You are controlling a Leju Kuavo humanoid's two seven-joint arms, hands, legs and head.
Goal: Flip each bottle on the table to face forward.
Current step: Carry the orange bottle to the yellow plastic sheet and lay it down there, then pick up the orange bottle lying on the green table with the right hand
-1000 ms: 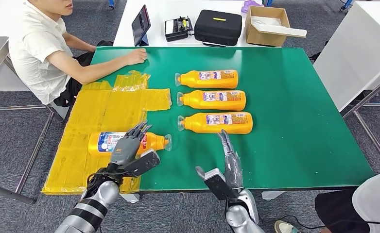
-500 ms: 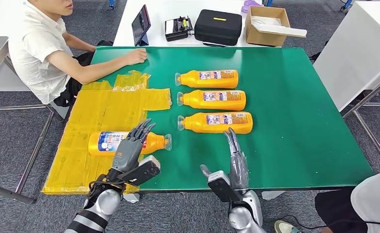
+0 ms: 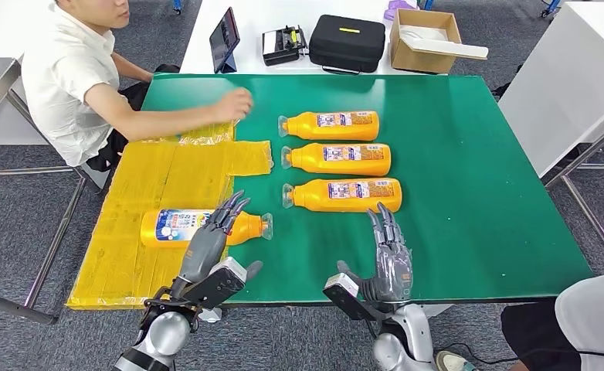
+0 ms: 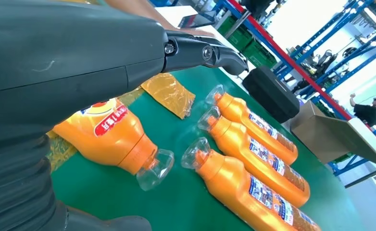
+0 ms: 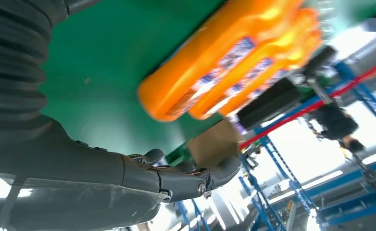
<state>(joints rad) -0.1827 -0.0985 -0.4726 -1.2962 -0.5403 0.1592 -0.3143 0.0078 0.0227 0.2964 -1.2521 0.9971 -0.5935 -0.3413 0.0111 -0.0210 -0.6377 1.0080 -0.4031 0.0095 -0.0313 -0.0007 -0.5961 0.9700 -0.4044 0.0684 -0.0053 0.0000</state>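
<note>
Both hands have shifted to the right. Left hand point(image 3: 206, 246) — fingers spread, holding nothing — hovers over the single bottle point(image 3: 177, 226) on yellow plastic point(image 3: 175, 174); right hand point(image 3: 391, 259), open too, sits just short of the nearest of three bottles point(image 3: 344, 195).

Both silver arms come up from below. The left hand point(image 3: 208, 241) is raised with its fingers point(image 3: 229, 209) straight and close together, pointing forward and a little to the right, and its thumb sticks out to the side. It holds nothing. The right hand point(image 3: 390, 259) is also raised, palm side away, with its fingers point(image 3: 385, 220) straight and pointing forward. It holds nothing too. The two hands are well apart.
</note>
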